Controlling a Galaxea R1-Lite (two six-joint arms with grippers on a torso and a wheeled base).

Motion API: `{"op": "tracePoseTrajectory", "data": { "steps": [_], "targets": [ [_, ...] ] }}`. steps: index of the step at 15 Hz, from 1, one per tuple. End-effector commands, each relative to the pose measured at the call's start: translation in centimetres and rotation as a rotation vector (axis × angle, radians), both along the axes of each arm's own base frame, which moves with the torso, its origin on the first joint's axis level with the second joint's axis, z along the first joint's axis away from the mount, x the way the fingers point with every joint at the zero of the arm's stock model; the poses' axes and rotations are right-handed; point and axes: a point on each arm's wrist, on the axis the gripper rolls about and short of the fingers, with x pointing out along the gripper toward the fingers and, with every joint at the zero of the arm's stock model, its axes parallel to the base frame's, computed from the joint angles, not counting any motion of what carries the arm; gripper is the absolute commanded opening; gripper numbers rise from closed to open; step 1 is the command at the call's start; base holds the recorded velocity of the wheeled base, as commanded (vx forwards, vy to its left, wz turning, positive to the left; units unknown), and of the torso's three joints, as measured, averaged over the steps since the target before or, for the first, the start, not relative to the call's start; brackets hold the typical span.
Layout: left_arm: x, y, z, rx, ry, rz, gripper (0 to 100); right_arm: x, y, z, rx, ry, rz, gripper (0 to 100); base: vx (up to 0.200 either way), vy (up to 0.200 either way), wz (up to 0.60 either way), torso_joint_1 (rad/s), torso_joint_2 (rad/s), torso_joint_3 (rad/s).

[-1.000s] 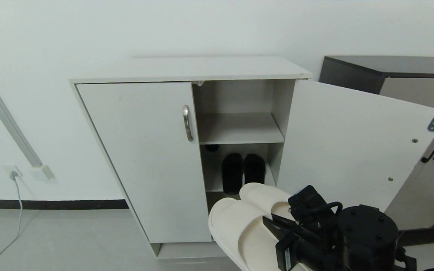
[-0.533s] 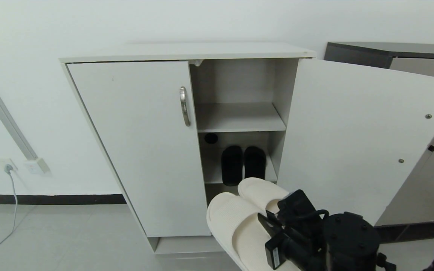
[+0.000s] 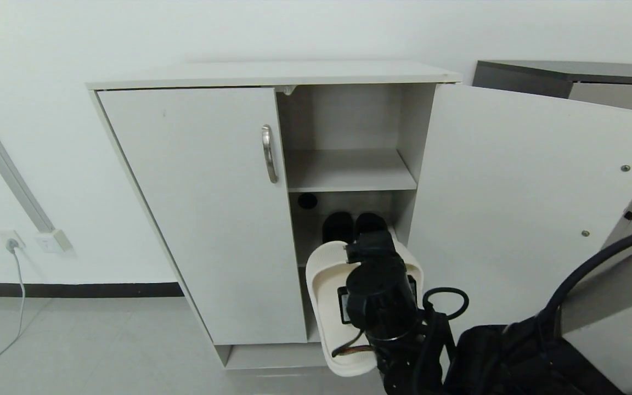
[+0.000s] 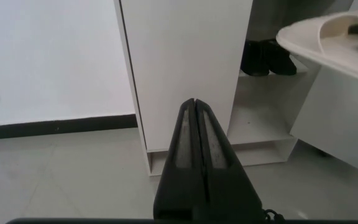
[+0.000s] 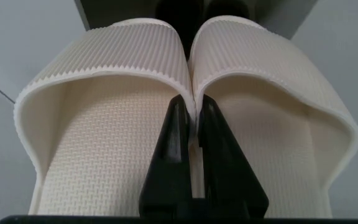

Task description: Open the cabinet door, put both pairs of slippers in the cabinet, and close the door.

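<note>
Before the open right half of the white cabinet (image 3: pixel 272 71): right claw (image 5: pixel 192 112), clamped on the touching inner edges of a cream slipper pair (image 5: pixel 98 130), toes toward the shelves. On the middle shelf (image 3: pixel 308 252): black slipper pair (image 3: pixel 338 225), side by side. Right door (image 3: pixel 513 208): swung wide. Left door (image 3: pixel 201 219): closed. Left claw (image 4: pixel 194 112): fingers pressed together, empty, well above the floor (image 4: pixel 55 174), facing the cabinet.
</note>
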Motion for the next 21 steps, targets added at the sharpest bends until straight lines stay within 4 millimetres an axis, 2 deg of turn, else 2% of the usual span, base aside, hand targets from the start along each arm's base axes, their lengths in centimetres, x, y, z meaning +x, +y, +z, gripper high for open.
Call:
{"op": "tracePoseTrajectory", "data": {
  "steps": [1, 4, 6, 12, 21],
  "targets": [
    [0.0, 0.0, 0.0, 0.000, 0.000, 0.000, 0, 0.2, 1.0, 4.4, 0.057, -0.065, -0.016, 0, 0.000, 0.000, 0.00, 0.000, 0.00, 0.000],
    [0.0, 0.0, 0.0, 0.000, 0.000, 0.000, 0, 0.6, 0.5, 8.2, 0.079, -0.137, -0.021, 0, 0.000, 0.000, 0.00, 0.000, 0.00, 0.000],
    [0.0, 0.0, 0.0, 0.000, 0.000, 0.000, 0, 0.3, 0.1, 9.4, 0.071, -0.159, -0.018, 0, 0.000, 0.000, 0.00, 0.000, 0.00, 0.000],
    [0.0, 0.0, 0.0, 0.000, 0.000, 0.000, 0, 0.6, 0.3, 8.2, 0.040, -0.141, -0.019, 0, 0.000, 0.000, 0.00, 0.000, 0.00, 0.000],
    [0.0, 0.0, 0.0, 0.000, 0.000, 0.000, 0, 0.7, 0.2, 8.2, 0.038, -0.141, -0.022, 0, 0.200, 0.000, 0.00, 0.001, 0.00, 0.003]
  ]
}}
